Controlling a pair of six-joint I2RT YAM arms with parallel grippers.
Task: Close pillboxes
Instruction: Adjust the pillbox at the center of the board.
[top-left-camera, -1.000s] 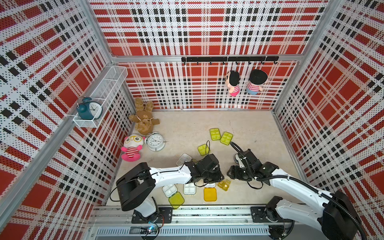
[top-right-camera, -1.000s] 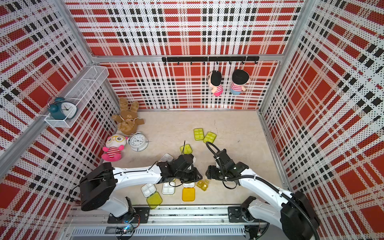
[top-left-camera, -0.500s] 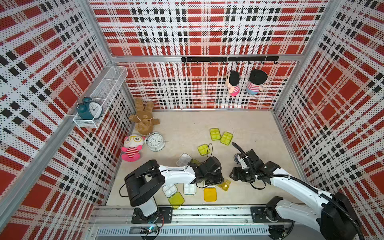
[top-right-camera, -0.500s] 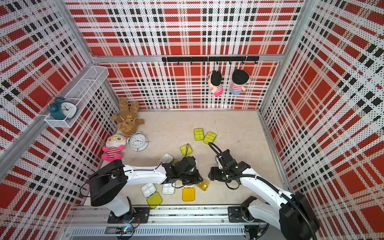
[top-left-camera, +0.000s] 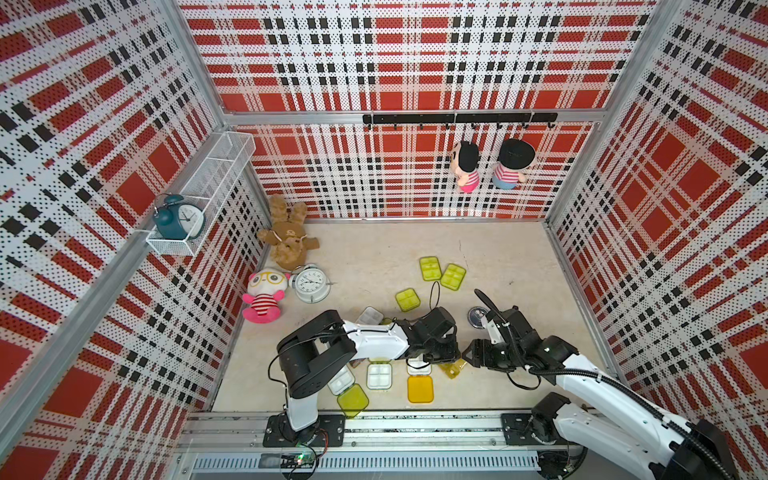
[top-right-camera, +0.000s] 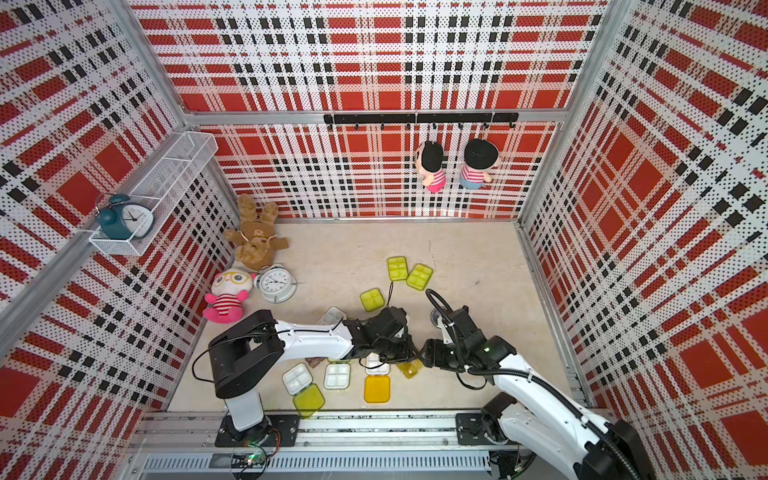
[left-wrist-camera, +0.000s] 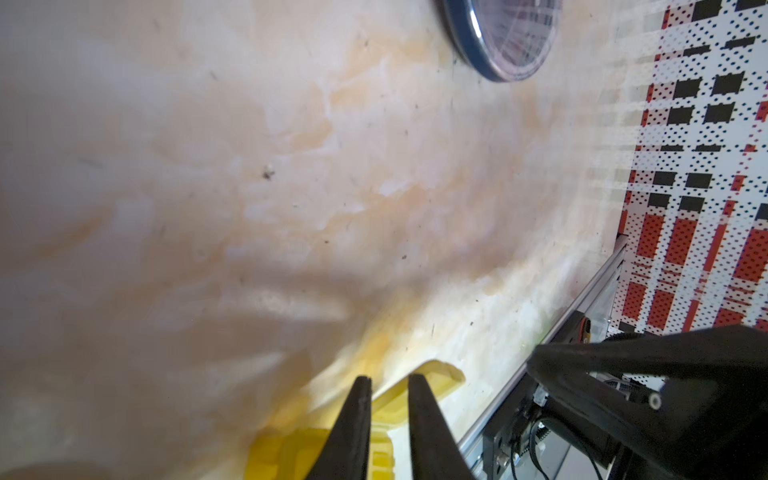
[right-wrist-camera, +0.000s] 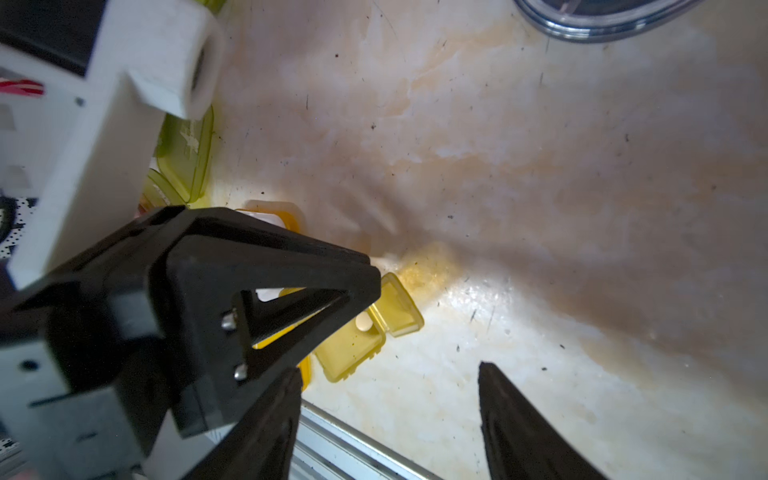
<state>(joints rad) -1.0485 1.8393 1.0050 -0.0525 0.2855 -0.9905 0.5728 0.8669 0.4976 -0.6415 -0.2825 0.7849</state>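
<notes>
No text, number or brand can be read in any view. The white alarm clock (top-left-camera: 310, 284), at about nine o'clock on the surface (top-left-camera: 374, 249), and the teal alarm clock (top-left-camera: 178, 217), in the wire shelf (top-left-camera: 216, 178) on the wall towards ten o'clock, have dials whose markings are too small to make out. The brown plush bear (top-left-camera: 286, 243) at ten o'clock has a pale chest patch with an illegible mark. A lime pillbox lid (right-wrist-camera: 187, 145) in the right wrist view shows a pale, blurred mark that cannot be read.

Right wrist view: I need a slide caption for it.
Open right claw faces the open amber pillbox; left claw close by.
</notes>
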